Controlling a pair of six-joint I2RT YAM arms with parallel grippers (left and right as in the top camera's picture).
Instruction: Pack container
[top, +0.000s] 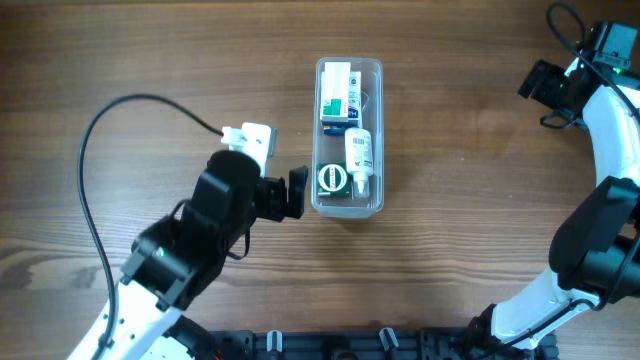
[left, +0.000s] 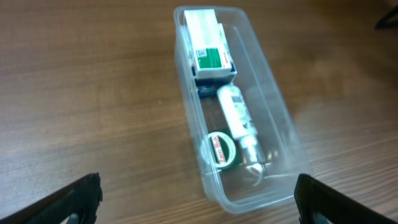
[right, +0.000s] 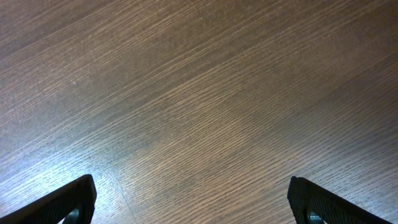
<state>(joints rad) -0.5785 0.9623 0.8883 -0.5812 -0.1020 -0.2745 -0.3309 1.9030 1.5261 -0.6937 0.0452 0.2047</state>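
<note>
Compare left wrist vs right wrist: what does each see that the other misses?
Left wrist only: the container holding a green-and-white box, a white bottle and a square green box with a white ring on it. Right wrist only: nothing of its own. Both: the wooden table and wide-open jaws at the lower corners.
</note>
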